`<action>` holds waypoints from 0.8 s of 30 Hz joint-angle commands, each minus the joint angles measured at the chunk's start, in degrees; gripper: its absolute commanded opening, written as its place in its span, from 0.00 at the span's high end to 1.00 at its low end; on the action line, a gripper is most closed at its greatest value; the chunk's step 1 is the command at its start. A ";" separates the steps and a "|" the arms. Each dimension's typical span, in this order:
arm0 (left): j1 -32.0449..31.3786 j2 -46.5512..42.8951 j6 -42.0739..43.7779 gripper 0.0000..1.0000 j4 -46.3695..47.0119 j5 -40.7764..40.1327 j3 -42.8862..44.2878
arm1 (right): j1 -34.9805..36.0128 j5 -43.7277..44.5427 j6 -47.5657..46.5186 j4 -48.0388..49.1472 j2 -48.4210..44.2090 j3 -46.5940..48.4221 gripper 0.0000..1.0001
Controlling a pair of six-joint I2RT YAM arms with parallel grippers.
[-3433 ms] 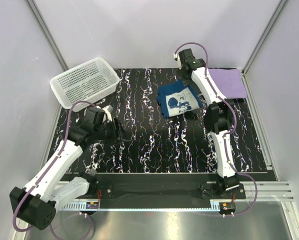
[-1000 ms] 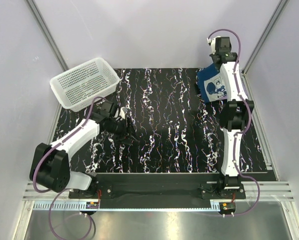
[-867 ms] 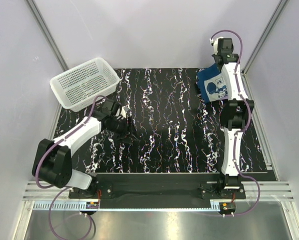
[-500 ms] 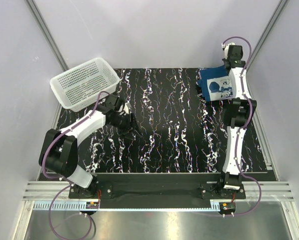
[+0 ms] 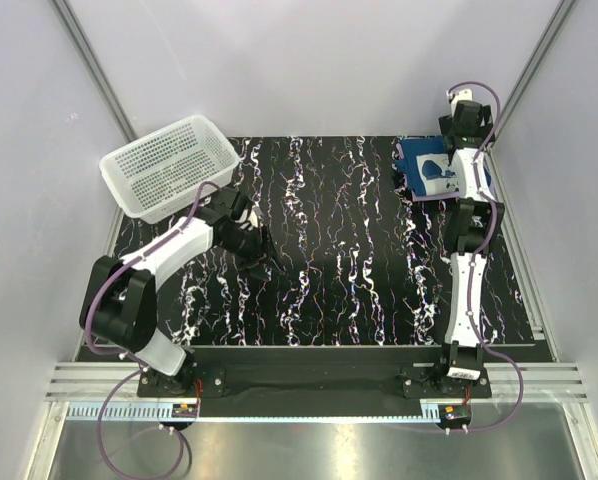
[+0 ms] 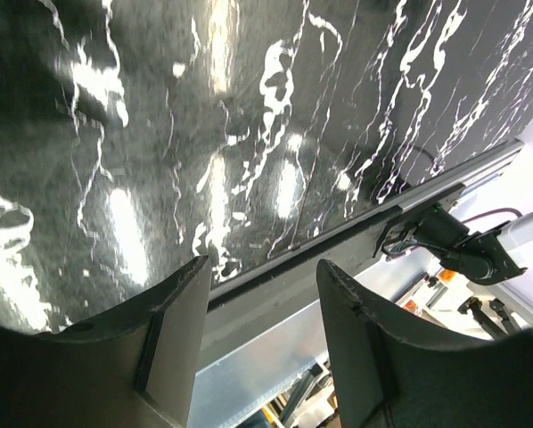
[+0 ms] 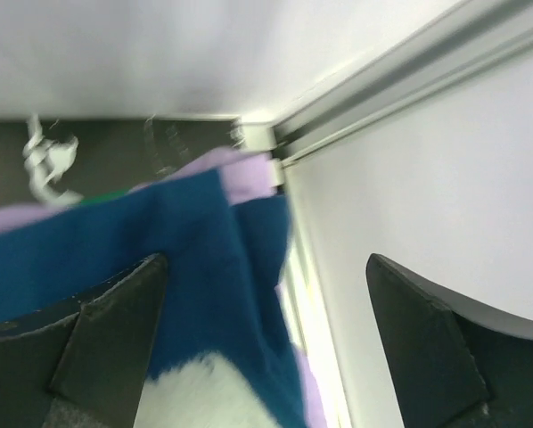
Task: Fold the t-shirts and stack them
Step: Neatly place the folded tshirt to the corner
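At the far right corner of the marbled counter [image 5: 329, 260] the teal shirt [image 5: 431, 172] lies atop the lavender shirt [image 7: 244, 163], so the right tool [image 7: 266, 267], spread wide and empty above them, should rise straight without snagging cloth, while the left tool [image 6: 262, 267] hangs half open, holding nothing

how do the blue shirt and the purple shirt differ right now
The blue shirt is dark teal-blue with a white printed graphic; the purple shirt is plain pale lavender. The blue shirt lies on top with much of its face showing; the purple shirt lies underneath, with only its edges visible in the right wrist view. Both sit at the far right corner of the table.
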 commanded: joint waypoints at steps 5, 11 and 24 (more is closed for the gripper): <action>-2.34 -11.94 -4.17 0.44 -5.96 -4.12 4.22 | 1.89 3.74 14.79 -1.70 -22.44 -2.28 0.00; -5.15 -21.87 -9.97 0.44 -5.61 -7.55 3.26 | 7.26 -4.15 26.40 -21.19 -37.89 -5.88 0.00; -9.38 -57.02 -28.25 0.33 15.48 -16.59 -26.44 | 11.31 -59.15 67.57 -1.85 -94.76 -87.79 0.00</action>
